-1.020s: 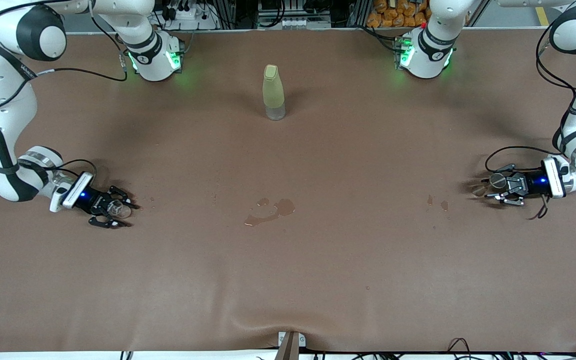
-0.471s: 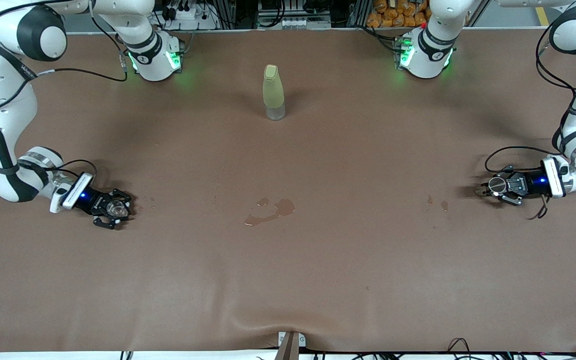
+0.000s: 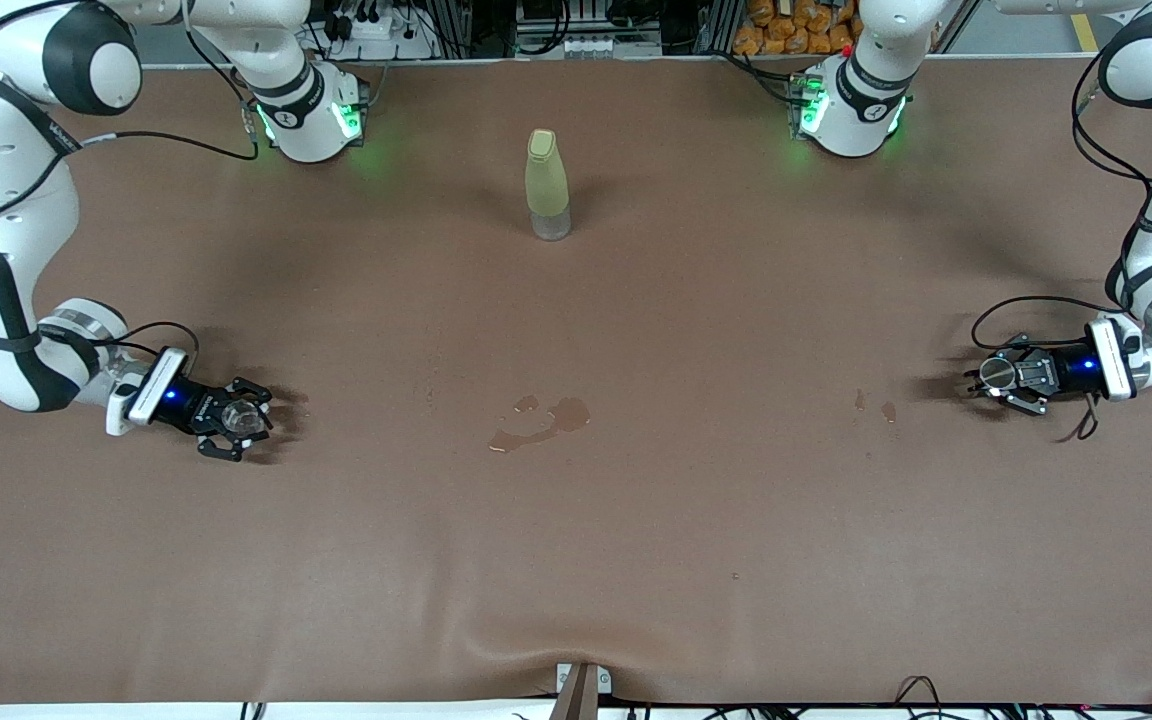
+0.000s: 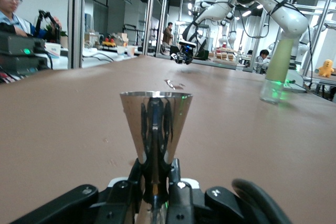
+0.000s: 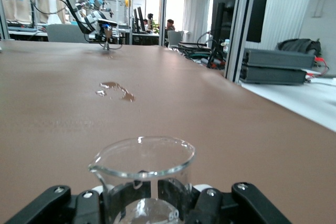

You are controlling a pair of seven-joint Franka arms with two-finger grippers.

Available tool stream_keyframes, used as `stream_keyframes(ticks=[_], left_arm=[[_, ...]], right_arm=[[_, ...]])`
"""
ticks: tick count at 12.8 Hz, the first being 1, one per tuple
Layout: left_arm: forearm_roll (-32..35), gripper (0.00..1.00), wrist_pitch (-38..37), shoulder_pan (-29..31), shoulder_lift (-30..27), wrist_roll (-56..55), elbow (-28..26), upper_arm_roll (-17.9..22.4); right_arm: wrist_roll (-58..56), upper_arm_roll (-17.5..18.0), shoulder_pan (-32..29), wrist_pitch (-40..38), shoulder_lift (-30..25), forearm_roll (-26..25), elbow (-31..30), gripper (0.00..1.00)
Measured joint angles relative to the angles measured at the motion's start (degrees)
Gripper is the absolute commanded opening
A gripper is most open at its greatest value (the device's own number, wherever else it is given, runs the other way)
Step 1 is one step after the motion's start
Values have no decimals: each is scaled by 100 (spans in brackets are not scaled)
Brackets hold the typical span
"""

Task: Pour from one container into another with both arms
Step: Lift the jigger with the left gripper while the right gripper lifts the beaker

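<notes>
Left fingers (image 3: 983, 385) grip metal cup (image 4: 156, 129), right fingers (image 3: 254, 428) grip beaker (image 5: 143, 177).

we see wide bare table (image 3: 636, 560) between the left gripper (image 3: 998, 379) and the right gripper (image 3: 236, 424). only a small puddle (image 3: 543, 420) and a few drops (image 3: 874, 405) lie flat between them. the tall bottle (image 3: 547, 185) stands upright well apart, farther from the front camera, between the bases.
</notes>
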Motion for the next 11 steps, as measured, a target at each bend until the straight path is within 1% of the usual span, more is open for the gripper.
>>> stream_keyframes(ticks=[2,5,8,11], left_arm=[[-95,0,2,-69,-15,-206,240,-185],[-489,0,69,-308,-31,-495,379,-229],[-795,0,283,-535,-45,-709,518,-237],[-1144,0,492,-828,-61,-877,552,-243]], right_arm=[[221,0,103,-203,-189,-18,-7,0],[908,1,246,-446,-545,-245,-40,0],[2001,4,482,-666,-1081,-413,-215,0],[2914,5,717,-696,-1676,-444,-539,0]])
